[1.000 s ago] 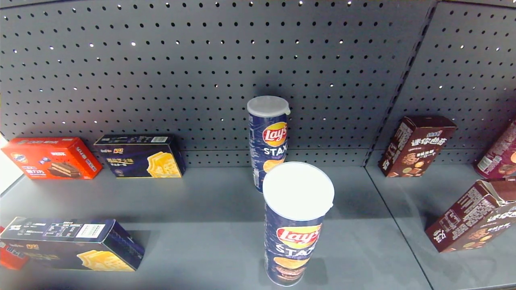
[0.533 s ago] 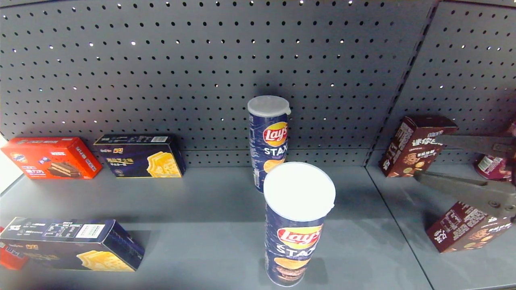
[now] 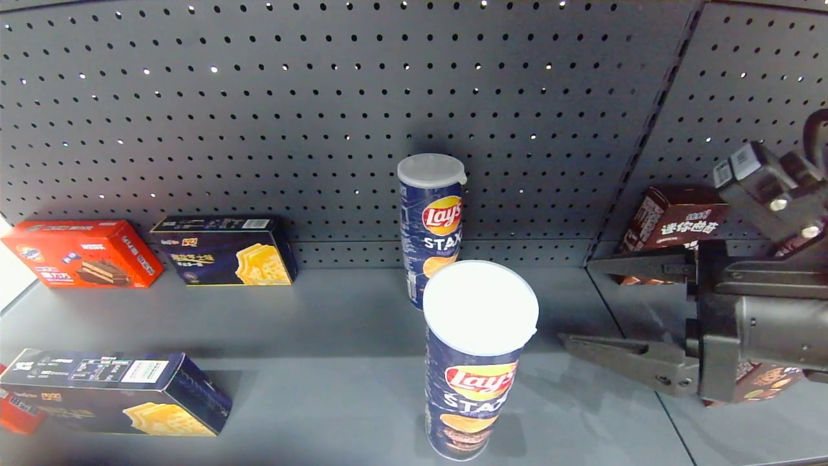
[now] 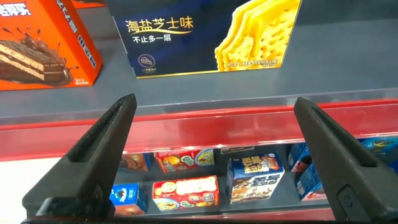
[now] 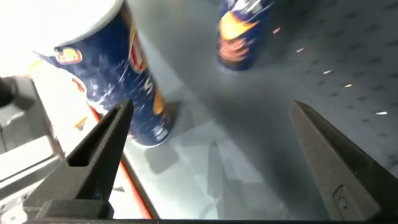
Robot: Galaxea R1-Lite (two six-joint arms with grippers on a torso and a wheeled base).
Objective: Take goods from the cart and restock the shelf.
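Observation:
Two tall dark-blue chip cans stand upright on the grey shelf point(image 3: 323, 336), the front can point(image 3: 479, 362) near the shelf's edge and the back can point(image 3: 430, 226) by the pegboard wall. My right gripper point(image 3: 576, 303) hangs open just right of the front can, fingers pointing left, nothing between them. The right wrist view has both cans ahead of the open gripper point(image 5: 212, 106): front can point(image 5: 124, 81), back can point(image 5: 242, 31). My left gripper point(image 4: 214, 102) is open and holds nothing, facing the shelf's red front strip point(image 4: 205, 127).
A red cake box point(image 3: 84, 252) and a dark-blue cracker box point(image 3: 226, 251) lie at the back left, another cracker box point(image 3: 116, 391) at the front left. A brown cookie box point(image 3: 673, 217) stands on the right bay, behind my right arm. A lower shelf holds several small packs point(image 4: 186, 190).
My right gripper came in from the right edge and moved left, open, to beside the front can, now covering part of the brown boxes. The cans and other boxes stayed put.

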